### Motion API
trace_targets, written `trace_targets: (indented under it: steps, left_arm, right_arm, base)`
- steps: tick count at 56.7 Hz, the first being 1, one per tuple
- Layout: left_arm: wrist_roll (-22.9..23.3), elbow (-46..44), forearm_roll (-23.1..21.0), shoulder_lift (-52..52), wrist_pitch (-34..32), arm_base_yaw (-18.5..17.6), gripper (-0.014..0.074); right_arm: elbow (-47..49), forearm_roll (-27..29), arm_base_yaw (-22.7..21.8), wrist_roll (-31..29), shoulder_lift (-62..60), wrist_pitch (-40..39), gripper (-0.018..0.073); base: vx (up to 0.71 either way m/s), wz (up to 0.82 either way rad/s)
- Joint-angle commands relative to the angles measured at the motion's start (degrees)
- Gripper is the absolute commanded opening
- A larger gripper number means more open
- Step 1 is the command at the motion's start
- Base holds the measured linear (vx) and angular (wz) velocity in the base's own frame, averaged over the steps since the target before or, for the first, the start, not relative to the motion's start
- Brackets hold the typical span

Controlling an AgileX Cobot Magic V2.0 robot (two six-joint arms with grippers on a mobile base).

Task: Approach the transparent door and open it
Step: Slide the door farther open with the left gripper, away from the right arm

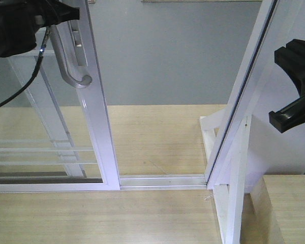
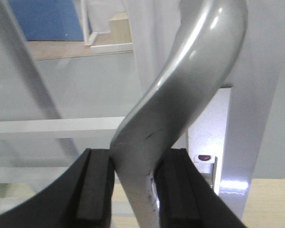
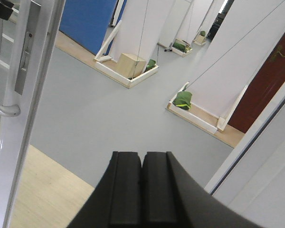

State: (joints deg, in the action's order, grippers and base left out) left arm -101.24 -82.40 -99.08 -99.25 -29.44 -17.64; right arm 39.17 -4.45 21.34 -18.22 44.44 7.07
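Upright handle [image 2: 180, 95] is pinched by L gripper [image 2: 135, 183]; door [image 1: 99, 127] prob. to be slid left along track [image 1: 162, 180]. R gripper [image 3: 142, 187] closed, empty, farther off.

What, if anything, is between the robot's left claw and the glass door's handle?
Nothing visible. The left gripper is shut right on the handle of the transparent door, with both pads pressing its sides.

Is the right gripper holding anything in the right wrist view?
No. The right gripper is shut flat on itself, with nothing caught in between.
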Motion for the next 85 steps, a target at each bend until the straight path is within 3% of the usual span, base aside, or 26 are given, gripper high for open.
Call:
trace_targets:
  steps: [1, 15, 23, 26, 33, 41, 49, 60, 65, 73, 85]
  left_arm:
    - [-3.22, -3.07, 5.3, 8.1, -4.52, 1.38, -0.0006]
    - [-8.74, -3.07, 2.89, 10.02, -4.85, 4.12, -0.0006]
    - [-13.93, -3.07, -3.32, 11.76, -5.46, 4.56, -0.0006]
    - [-15.97, -1.87, -3.8, 13.22, -4.93, 4.49, -0.0006]
    - [-17.0, 5.38, -3.8, 19.93, 3.99, 3.41, -0.0006]
    - [-16.36, 17.55, -3.8, 29.7, 19.85, 3.2, -0.0006]
    - [-8.03, 29.63, -3.57, 39.88, 35.53, 3.2, -0.0006]
    - [5.77, 40.33, -1.58, 49.01, 44.31, 3.2, -0.0003]
    - [10.46, 44.51, 4.13, 52.85, 46.36, 3.2, -0.0001]
    - [21.61, 50.28, 15.55, 58.89, 48.04, 3.2, 0.0]
    - [34.49, 54.07, 31.8, 66.03, 51.72, 3.2, 0.0]
  right_arm:
    - [1.64, -0.52, -0.31, -0.54, -0.35, -4.74, -0.0006]
    - [1.64, -0.27, -0.31, -0.48, -0.35, -4.74, -0.0006]
    - [1.64, -0.27, -0.31, -0.48, -0.35, -4.74, -0.0006]
    - [1.64, -0.27, -0.31, -0.34, -0.35, -4.76, -0.0006]
    - [1.64, -0.14, -0.31, 1.09, -0.35, -4.76, -0.0006]
    - [1.64, 0.24, -0.31, 1.63, -0.35, -4.49, -0.0006]
    - [1.8, 2.13, -0.31, 4.43, -0.35, -0.93, -0.0006]
    - [1.8, 4.87, -0.31, 5.57, -2.48, 4.45, -0.0006]
    - [1.8, 4.87, -0.31, 5.57, -5.74, 6.13, -0.0006]
    - [1.8, 4.87, -0.31, 5.7, -11.66, 11.04, -0.0004]
    - [1.8, 4.87, -0.31, 5.71, -19.55, 19.88, -0.0004]
  base:
    - [0.0, 0.0]
    - [0.0, 0.0]
    - [0.0, 0.0]
    - [0.0, 0.0]
    - [0.0, 0.0]
    - [0.0, 0.0]
    - [0.0, 0.0]
    - [0.0, 0.0]
    - [0.0, 0.0]
    - [0.0, 0.0]
    - [0.0, 0.0]
